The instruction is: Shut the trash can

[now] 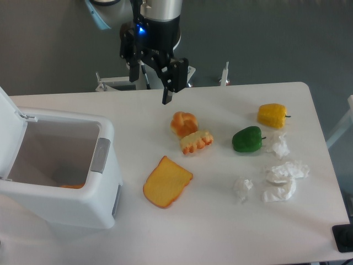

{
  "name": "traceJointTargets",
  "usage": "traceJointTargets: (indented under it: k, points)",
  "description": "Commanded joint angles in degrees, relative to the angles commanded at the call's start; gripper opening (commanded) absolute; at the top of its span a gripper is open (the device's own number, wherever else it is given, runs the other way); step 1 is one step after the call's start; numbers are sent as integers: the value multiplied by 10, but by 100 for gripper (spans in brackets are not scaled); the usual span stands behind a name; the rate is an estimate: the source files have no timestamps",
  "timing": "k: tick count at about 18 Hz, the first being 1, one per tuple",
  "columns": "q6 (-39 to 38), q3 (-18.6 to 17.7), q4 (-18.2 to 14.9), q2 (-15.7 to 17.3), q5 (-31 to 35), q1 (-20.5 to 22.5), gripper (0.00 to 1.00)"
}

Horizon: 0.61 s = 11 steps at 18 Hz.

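Trash can (60,171) stood at the surface's (220,232) left end, lid (8,118) raised. Claw (150,83) hung well apart above the far edge, fingers spread wide, holding nothing.

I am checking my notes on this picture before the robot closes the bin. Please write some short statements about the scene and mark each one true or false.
1. The trash can has its lid open. True.
2. The gripper is holding the slice of bread. False: the bread lies on the table, and the gripper hangs above the far edge, holding nothing.
3. The green pepper lies between the yellow pepper and the bread. True.
4. The crumpled tissues are inside the trash can. False: they lie on the table, near the right edge.
5. The trash can stands on the right side of the table. False: it is at the left.
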Motion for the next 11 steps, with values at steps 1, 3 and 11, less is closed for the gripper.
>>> traceJointTargets:
  k: [1,3,11]
  points:
    - [-5,0,4,0,0,0,100]
    - [-42,0,18,0,-2,3,100]
    - [-256,0,117,-8,-78,-2,100]
